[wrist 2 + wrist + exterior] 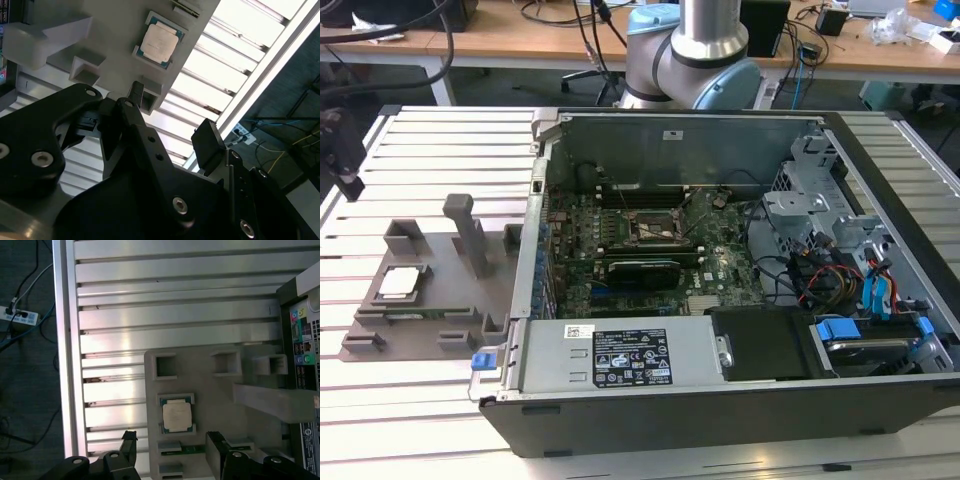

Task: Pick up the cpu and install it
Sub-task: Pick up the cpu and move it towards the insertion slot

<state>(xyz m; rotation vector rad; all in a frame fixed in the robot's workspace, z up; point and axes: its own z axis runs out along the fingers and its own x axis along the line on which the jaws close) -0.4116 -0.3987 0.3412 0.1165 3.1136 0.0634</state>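
Plainly, the cpu point(177, 416) is seen as a small flat square chip with a pale silver metal top and a thin teal edge. It is seated flat in a shallow square pocket of a grey, matte plastic holder point(215, 390), on which blocky upright posts and open square cups are moulded.

The holder is laid on a table point(440, 150) of long, ribbed, bright metal slats. In the exterior view an opened computer case point(720, 410) of dark sheet metal is set on the same table, just beside the holder on the exterior view's right. A green circuit board point(720, 265) and a square black-and-metal socket frame point(655, 227) are exposed inside it. A wooden desk point(520, 45) strewn with cables is seen behind the table, and a dark floor point(30, 390) with loose cords beside it.

The black gripper point(172, 437) is held above the holder with nothing grasped. Its two fingers point(129, 436) are spread wide apart. In the first wrist view the cpu is lined up with the gap between the fingertips, untouched by either. In the second wrist view it is set further out, well apart from both tips.
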